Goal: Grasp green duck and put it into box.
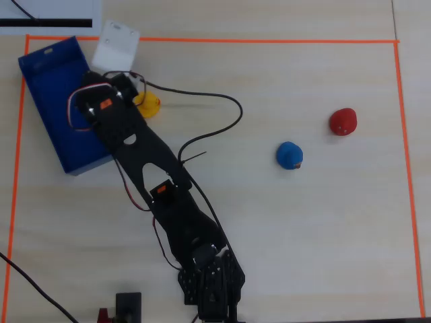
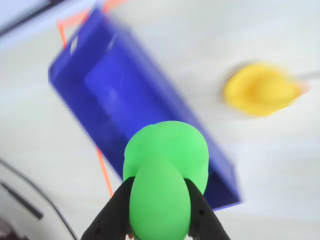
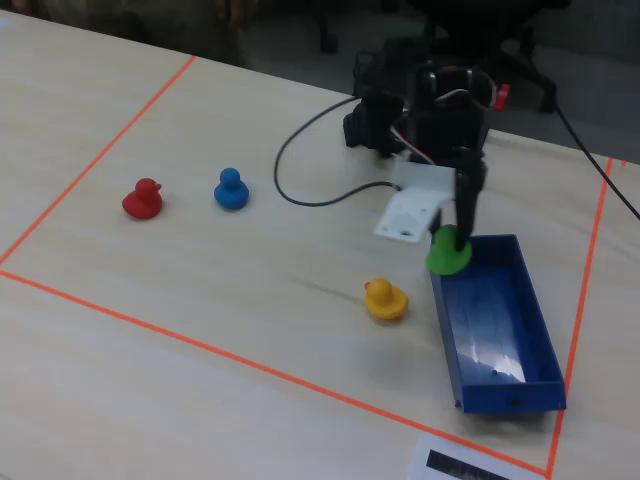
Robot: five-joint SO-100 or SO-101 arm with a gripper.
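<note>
now the claw (image 2: 159, 222), pinching the green duck (image 2: 165, 175), hangs at the box (image 2: 125, 100) rim by the worktop's corner, needing a nudge inward before letting go.

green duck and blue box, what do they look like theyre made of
Green duck: probably soft rubber or vinyl, with a smooth matte skin, rounded seamless blob shape, no hard glints, held in the gripper. Box: likely rigid plastic, slightly glossy; its floor shows pale reflections in the fixed view, and the low walls are thin and straight. Neither can be confirmed by look alone.
</note>
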